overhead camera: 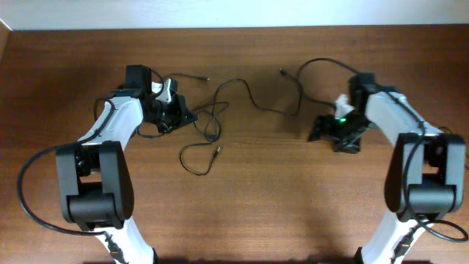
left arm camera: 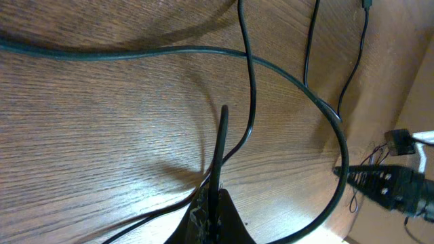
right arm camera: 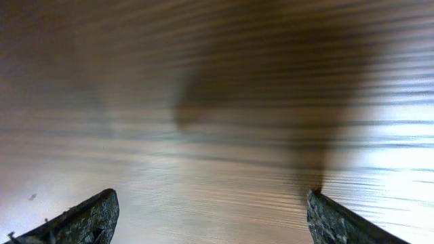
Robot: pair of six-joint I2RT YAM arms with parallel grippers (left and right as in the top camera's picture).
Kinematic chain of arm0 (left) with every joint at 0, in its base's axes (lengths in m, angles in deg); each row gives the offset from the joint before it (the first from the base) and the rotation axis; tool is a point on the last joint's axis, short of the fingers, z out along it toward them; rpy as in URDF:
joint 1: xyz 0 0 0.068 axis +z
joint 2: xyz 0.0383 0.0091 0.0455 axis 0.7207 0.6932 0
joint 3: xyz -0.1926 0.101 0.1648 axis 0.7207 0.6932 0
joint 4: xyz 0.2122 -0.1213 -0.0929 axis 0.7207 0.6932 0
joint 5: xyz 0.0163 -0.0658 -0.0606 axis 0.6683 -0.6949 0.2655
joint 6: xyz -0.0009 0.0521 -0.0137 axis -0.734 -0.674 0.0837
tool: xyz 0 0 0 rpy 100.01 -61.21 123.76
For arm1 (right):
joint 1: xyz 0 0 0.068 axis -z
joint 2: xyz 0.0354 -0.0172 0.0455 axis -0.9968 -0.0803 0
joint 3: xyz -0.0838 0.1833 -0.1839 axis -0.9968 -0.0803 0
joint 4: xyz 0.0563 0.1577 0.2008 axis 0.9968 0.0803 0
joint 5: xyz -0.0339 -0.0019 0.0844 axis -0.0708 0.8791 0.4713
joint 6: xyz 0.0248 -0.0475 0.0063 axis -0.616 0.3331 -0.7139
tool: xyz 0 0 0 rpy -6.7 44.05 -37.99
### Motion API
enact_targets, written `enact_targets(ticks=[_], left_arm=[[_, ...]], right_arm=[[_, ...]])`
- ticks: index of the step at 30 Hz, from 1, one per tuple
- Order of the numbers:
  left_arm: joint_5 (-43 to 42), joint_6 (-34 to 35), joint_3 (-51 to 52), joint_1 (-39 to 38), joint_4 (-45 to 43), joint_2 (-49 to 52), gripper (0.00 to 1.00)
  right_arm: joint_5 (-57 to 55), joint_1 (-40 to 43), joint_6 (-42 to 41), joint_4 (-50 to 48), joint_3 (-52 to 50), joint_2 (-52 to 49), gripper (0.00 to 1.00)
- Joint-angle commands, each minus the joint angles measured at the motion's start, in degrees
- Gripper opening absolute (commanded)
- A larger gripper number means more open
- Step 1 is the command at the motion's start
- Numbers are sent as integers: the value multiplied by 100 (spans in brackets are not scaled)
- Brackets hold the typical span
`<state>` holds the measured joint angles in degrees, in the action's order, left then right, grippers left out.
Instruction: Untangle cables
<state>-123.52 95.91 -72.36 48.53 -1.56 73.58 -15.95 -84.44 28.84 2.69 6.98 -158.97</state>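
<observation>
Overhead: cables point(overhead camera: 217, 121) strewn on wooden table point(overhead camera: 256, 213); left pincer point(left arm camera: 214, 207) clamps one, right pincer point(right arm camera: 211, 200) wide

White arms point(overhead camera: 119, 121); black joints point(overhead camera: 95, 187); green light point(overhead camera: 341, 119)

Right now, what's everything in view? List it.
thin black flexible cables with small plug ends: several strands, count unclear, black, spread across mid-table
brown wooden table: one, brown, under everything
thick black cord: one loop, black, near the table's left edge
left arm: one, white and black, left side
right arm: one, white and black, right side
left fingers: black, shut on a cable strand
right fingers: black, open, above the wood
</observation>
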Motion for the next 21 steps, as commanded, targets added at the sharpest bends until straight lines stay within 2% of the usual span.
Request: enact_targets(ticks=[1,3,5,7,8,9,11,14,15,17,18,21], left_arm=[[44,-2,20,24,-13,63,0],[42,-2,20,24,-13,63,0],[44,-2,20,24,-13,63,0],[42,-2,20,24,-13,63,1],[42,-2,20,24,-13,63,1],[42,-2,20,24,-13,63,1],[42,0,20,24,-13,63,1],[39,4,20,22,-11,63,1],[28,177,20,22,-7,63,3],[-46,219,20,13,-9,63,0],[-116,214,20,7,-13,63,0],[-111,214,20,2,-13,63,0]], right_arm=[[254,-750,-31,-127,-57,-9,89],[511,-1338,-48,-387,-57,-9,90],[1237,-1690,-46,-717,-57,-9,90],[2929,-2028,-48,-1668,-55,-9,90],[3471,-2120,-179,-2197,-55,-9,90],[3552,-2164,-522,-2533,-55,-9,90],[3427,-2277,-1344,-3322,-55,-9,90],[2583,-2507,-2487,-4079,-55,-9,88],[2107,-2627,-2824,-4223,-55,-9,83],[1386,-2806,-3097,-4323,-55,-9,74],[881,-2931,-3314,-4360,-55,-9,66],[83,-3235,-3552,-4566,-55,-9,62]])
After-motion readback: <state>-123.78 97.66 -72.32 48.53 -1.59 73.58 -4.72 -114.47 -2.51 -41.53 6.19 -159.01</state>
